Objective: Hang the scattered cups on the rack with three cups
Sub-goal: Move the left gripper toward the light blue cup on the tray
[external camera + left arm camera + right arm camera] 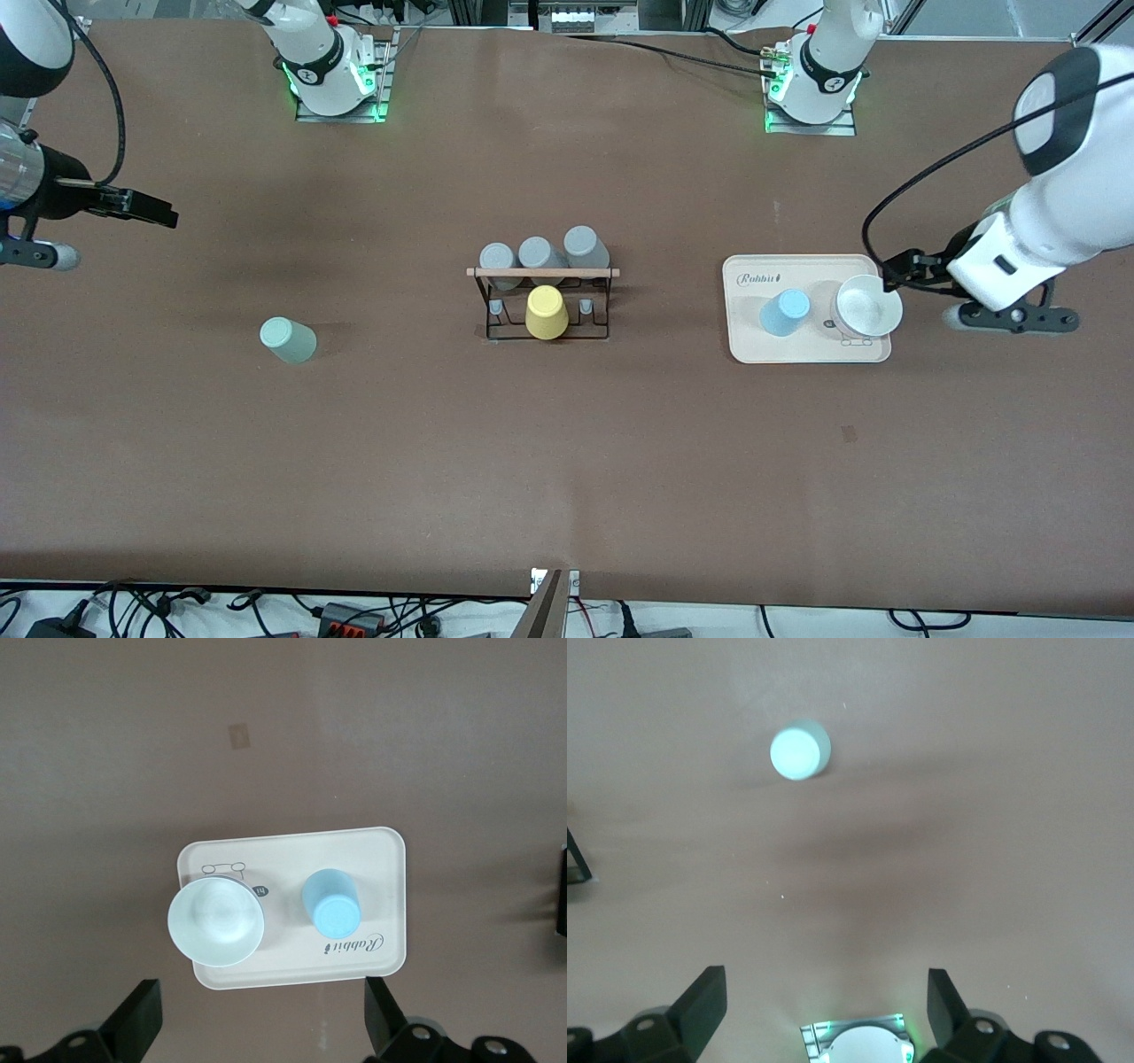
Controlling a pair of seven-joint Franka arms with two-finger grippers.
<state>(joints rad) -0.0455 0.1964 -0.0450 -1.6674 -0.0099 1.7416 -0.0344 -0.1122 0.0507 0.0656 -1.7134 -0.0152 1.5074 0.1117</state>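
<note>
The light blue cup point(785, 312) stands upside down on the cream tray point(811, 351); it also shows in the left wrist view point(331, 902). The pale mint green cup point(288, 339) stands upside down on the bare table toward the right arm's end, and shows in the right wrist view point(799, 751). The black wire rack point(542, 301) with a wooden rod stands mid-table. My left gripper point(893, 273) point(261, 1014) is open and empty, up in the air by the tray's end. My right gripper point(151, 210) point(826, 997) is open and empty, high over the table's right-arm end.
The rack carries three grey cups point(540, 255) and a yellow cup point(546, 313). A white bowl point(868, 306) point(216, 923) sits on the tray point(381, 859) beside the blue cup. The right arm's base point(859, 1047) shows in the right wrist view.
</note>
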